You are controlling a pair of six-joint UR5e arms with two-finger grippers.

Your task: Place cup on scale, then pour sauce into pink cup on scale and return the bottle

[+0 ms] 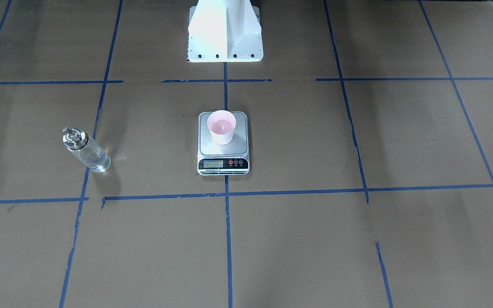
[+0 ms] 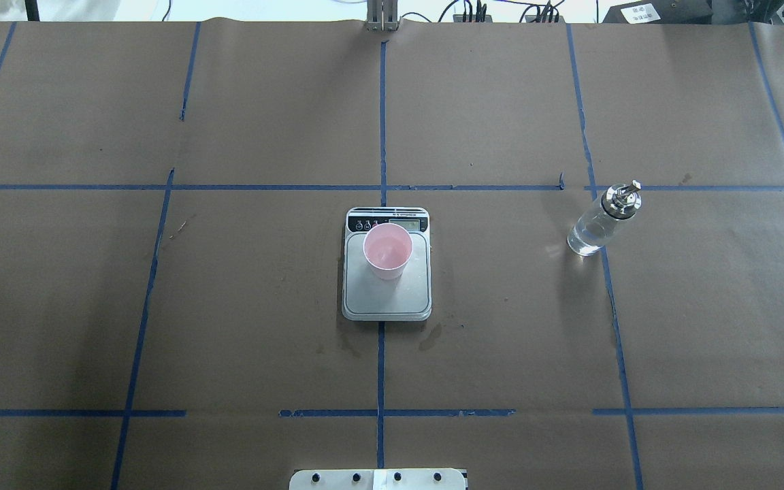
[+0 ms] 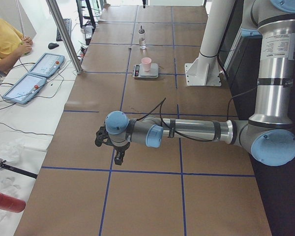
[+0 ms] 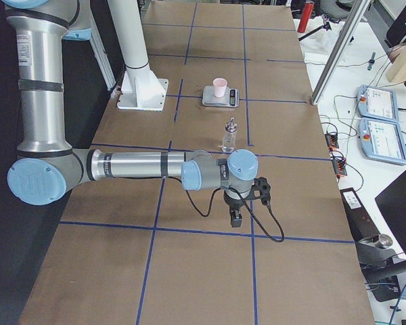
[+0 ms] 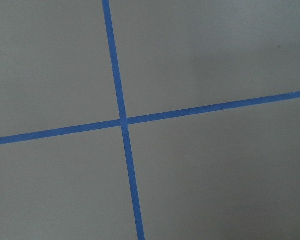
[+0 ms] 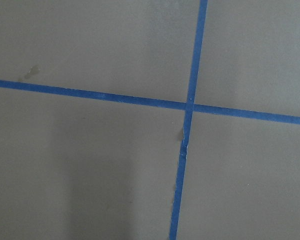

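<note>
The pink cup stands upright on the steel plate of the scale at the table's middle; it also shows in the front view on the scale. The glass bottle with its metal spout cap stands upright on the table, apart from the scale, on the robot's right, and also shows in the front view. Clear sauce shows low in the bottle. The left gripper and the right gripper hang over bare table far from these things; both are wide open.
Brown paper with blue tape lines covers the table. The robot's white base stands behind the scale. A person in yellow and two tablets are beside the table's far side.
</note>
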